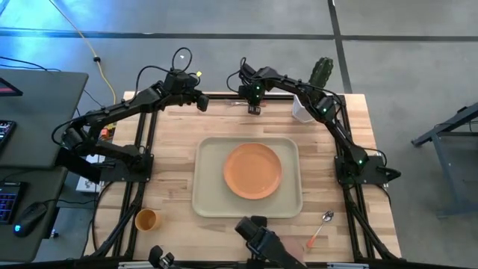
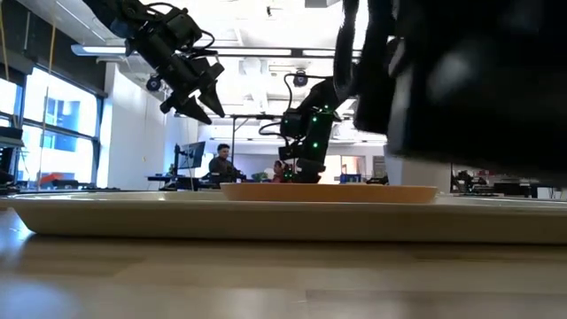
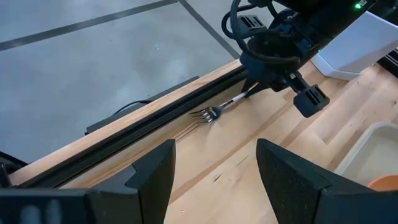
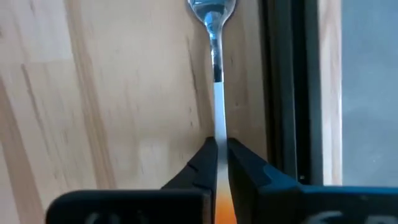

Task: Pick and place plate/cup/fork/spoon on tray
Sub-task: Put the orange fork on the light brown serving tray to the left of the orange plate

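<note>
Fork [image 4: 216, 74] pinched in right claw [image 4: 217, 163], table's far edge

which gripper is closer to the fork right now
Right. The right gripper is shut on the fork at the table's far edge; the left gripper hangs open a little to one side of it, not touching.

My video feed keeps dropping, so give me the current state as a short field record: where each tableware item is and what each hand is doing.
plate: on the tray, near its centre
cup: on the table, off the tray, near the front left corner
spoon: on the table, off the tray, front right
fork: at the table's far edge, beside the black rail, held near its orange handle end
right hand: shut on the fork
left hand: open, raised, pointing toward the fork
</note>
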